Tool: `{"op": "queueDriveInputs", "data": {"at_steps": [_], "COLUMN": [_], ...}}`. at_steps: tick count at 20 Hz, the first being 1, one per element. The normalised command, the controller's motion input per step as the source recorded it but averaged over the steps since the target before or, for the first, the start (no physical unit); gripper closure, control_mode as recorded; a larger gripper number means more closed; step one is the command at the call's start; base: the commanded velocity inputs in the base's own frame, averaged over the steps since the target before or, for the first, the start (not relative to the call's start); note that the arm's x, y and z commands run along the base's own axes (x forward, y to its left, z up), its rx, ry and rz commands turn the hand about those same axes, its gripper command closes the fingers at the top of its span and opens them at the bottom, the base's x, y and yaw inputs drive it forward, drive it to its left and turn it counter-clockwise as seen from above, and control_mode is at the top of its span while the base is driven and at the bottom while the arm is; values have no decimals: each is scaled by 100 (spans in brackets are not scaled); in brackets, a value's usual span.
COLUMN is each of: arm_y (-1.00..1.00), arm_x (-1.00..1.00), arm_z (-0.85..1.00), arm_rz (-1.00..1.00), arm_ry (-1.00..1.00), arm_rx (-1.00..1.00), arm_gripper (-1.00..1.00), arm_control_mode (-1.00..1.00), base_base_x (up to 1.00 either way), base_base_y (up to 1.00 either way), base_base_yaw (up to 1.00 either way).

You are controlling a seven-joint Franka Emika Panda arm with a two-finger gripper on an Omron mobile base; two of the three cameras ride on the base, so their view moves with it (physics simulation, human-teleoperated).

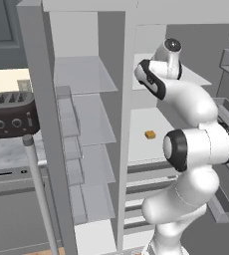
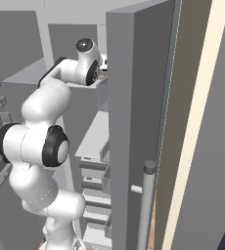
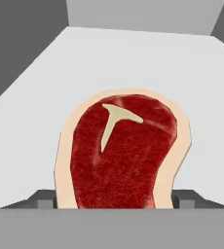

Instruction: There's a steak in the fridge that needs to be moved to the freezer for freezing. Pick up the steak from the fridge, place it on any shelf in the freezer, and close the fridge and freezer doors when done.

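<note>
Reaching deep onto an upper white shelf [image 3: 182, 63] of the fridge [image 1: 151, 99], with the steak [image 3: 123, 155] lying flat right in front of the gripper [image 3: 115, 199]. Fingertips [image 3: 45, 198] parked one at each side of the near end of the meat, so spread about steak-wide and straddling it. Can't tell whether actually pinching yet or just sitting alongside.

Biggest worry from here: only catching the pale fat rim at the near end. Closing that shallow could squirt the steak out forward along the shelf, or let it droop and slip on the way out. Also tight quarters. Looks like an easy place to bump the shelf overhead or the divider when backing out, and the open fridge door [image 2: 134, 122] hangs close on the right, with the freezer [image 1: 86, 114] across on the left. Swinging over carelessly might knock the piece loose.

Long axis running near to far, straight away from the hand, leaning a touch right at the far end. White T-shaped bone mark [image 3: 115, 121] sitting toward the far end.
</note>
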Motion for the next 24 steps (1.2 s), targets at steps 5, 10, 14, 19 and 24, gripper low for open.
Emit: {"op": "queueDriveInputs", "data": {"at_steps": [5,10,14,19,24], "arm_y": [12,21,2,0,0], "arm_x": [-87,-100,-100,-100,-100], "arm_z": [0,0,20,42,21], "arm_rz": [0,0,0,0,0], "arm_ry": [-56,-51,-1,0,1], "arm_rx": [1,4,0,0,0], "arm_gripper": [100,100,100,100,100], "arm_control_mode": [-100,-100,-100,-100,-100], "base_base_x": [0,0,0,0,0], "base_base_y": [0,0,0,0,0], "base_base_yaw": [0,0,0,0,0]}}
